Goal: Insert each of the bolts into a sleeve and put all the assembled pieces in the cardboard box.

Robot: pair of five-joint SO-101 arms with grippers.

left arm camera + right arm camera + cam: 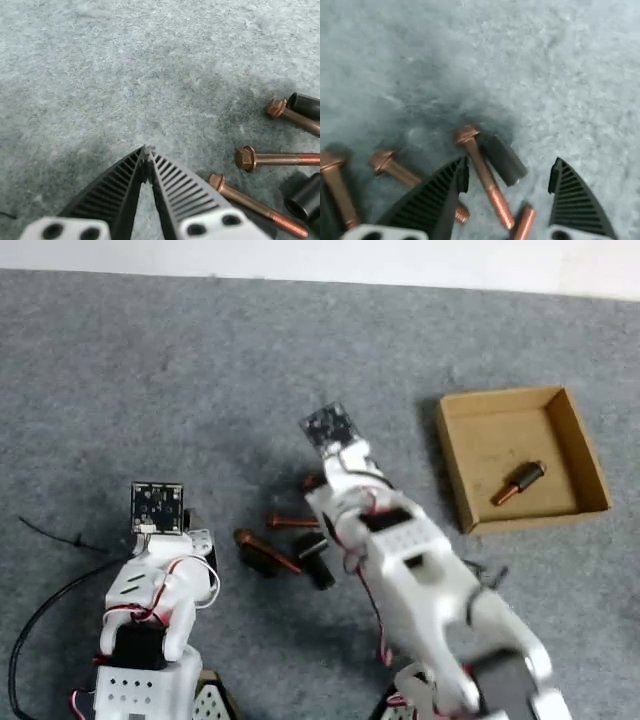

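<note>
My right gripper (510,172) is open just above the grey mat. A copper bolt (482,172) and a black sleeve (502,157) lie side by side between its fingers. Two more bolts (395,167) lie off to one side. My left gripper (146,150) is shut on nothing and points at bare mat, a little away from three bolts (277,159) and some sleeves (302,200). In the high view the bolts (290,522) and sleeves (315,545) are clustered between the two arms. The cardboard box (462,465) sits to the right and holds one assembled piece (518,483).
The right arm (420,570) reaches over the parts from the bottom centre. The left arm (150,610) stands at the lower left with a black cable (50,535) beside it. Open mat lies at the far left and along the back.
</note>
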